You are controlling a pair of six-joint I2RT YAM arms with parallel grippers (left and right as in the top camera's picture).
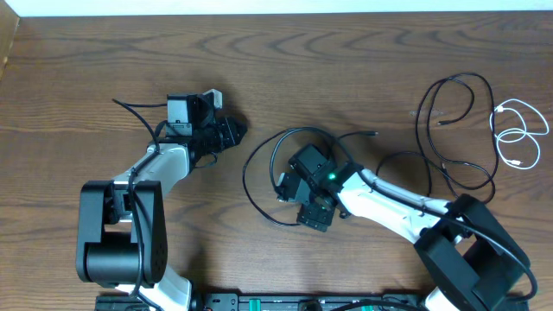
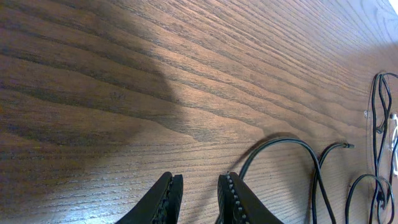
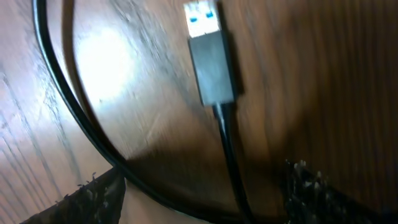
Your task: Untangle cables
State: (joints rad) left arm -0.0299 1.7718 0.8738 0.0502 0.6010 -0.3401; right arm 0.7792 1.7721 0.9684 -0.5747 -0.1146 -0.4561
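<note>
One black cable (image 1: 259, 149) lies in a loop on the table's middle, with a thin end (image 1: 371, 134) pointing right. My right gripper (image 1: 290, 188) hangs low over this loop, open. In the right wrist view its fingertips (image 3: 102, 190) stand wide apart around the cable's cord (image 3: 227, 149), below a black USB plug (image 3: 211, 68) with a blue tongue; a second strand (image 3: 68, 106) curves past on the left. My left gripper (image 1: 228, 131) rests left of the loop; its jaws (image 2: 199, 182) stand a little apart with nothing between them. More black cables (image 1: 449, 130) and a white cable (image 1: 518, 138) lie far right.
The black loop (image 2: 292, 142) lies just right of my left fingers in the left wrist view, and the far cables (image 2: 379, 99) show at that view's right edge. Both arm bases (image 1: 121, 233) stand at the near table edge. A white wall borders the far edge.
</note>
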